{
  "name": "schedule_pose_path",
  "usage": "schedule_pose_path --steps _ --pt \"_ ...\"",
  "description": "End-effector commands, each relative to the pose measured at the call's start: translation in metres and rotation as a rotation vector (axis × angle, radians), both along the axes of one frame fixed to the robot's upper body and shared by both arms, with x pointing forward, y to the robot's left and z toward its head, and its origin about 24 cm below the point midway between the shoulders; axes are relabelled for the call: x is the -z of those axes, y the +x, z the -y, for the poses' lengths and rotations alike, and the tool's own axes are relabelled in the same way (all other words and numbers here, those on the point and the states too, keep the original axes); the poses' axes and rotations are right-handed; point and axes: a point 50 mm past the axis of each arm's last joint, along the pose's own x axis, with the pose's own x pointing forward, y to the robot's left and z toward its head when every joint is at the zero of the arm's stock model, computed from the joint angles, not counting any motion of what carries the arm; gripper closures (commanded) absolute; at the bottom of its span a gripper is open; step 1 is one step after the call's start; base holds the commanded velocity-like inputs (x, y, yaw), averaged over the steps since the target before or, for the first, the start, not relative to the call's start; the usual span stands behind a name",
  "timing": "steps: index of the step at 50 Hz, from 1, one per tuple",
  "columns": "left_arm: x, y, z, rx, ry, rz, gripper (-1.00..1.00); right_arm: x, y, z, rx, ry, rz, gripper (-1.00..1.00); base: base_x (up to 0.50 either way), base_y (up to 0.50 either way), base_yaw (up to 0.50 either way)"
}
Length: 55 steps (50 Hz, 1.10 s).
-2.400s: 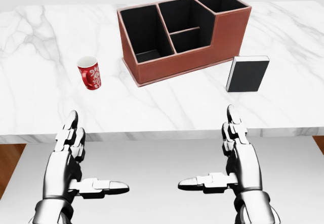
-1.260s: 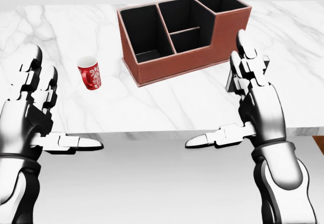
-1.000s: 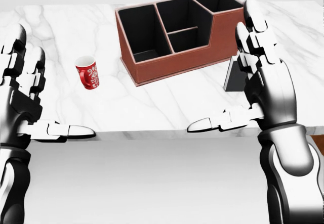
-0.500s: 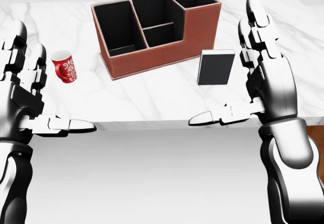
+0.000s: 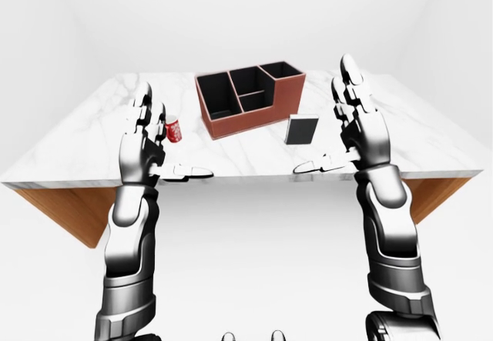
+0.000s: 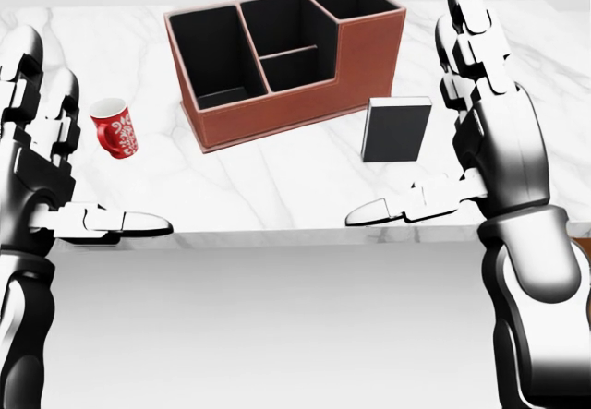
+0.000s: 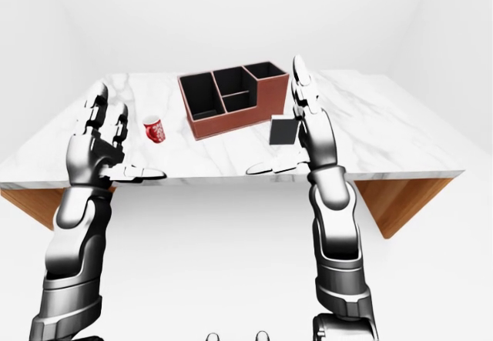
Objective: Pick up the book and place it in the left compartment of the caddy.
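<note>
1. Broadly, white marble-look worktop (image 6: 277, 183) with grey veining, glossy and flat, wooden underside showing at the corners in the eye views; carries everything else.
2. Next in size, rust-brown caddy (image 6: 305, 114), leather-like grain, boxy with black interior: one tall left compartment (image 6: 211, 58), a middle section split by a low divider, a raised right bin. Set at a slant, left end nearer the bottom of the head view. All compartments look vacant.
3. Right hand (image 6: 489, 141) raised upright, palm turned inward, fingers (image 6: 466, 21) extended and spread wide, thumb stretched toward the view's left over the worktop edge. Grips nothing.
4. Left hand (image 6: 42, 164) mirrored on the left side of the head view, likewise spread wide and bare of any load, thumb pointing toward the view's centre.
5. Black book (image 6: 395, 130), matte hard cover with a pale page edge along its top, on the worktop just beside the caddy's right end, cover facing the camera; upright or leaning cannot be told. Long axis appears to run up and down in the head view. Sits just to the view's left of the right hand, not touched; far nearer that hand than the left one. Judged: approach from the right, closing across the thin dimension, then carry leftward over the caddy to the left compartment. Risk: toppling the book on first contact.
6. Small red cup (image 6: 114, 127) with white pattern and white inner wall, upright, close to the left hand, well apart from the book.
</note>
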Motion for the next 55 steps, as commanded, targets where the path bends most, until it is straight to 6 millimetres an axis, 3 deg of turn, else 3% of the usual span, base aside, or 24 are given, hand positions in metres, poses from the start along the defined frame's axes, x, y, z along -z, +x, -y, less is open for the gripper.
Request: schedule_pose_path --steps 1,25,55 --pt "-0.003 0.001 0.0 -0.001 0.006 0.01 -1.0 -0.004 0.0 0.001 -0.004 -0.023 0.012 -1.0 0.2 0.0 0.0" --pt "-0.006 0.001 -0.001 -0.002 0.007 0.02 -1.0 -0.005 0.002 0.002 -0.001 -0.017 0.012 -1.0 0.31 0.0 0.0" --pt "-0.012 -0.005 -0.002 -0.001 0.006 0.053 -1.0 -0.026 -0.01 0.0 -0.005 -0.043 0.117 -1.0 0.33 0.0 0.0"
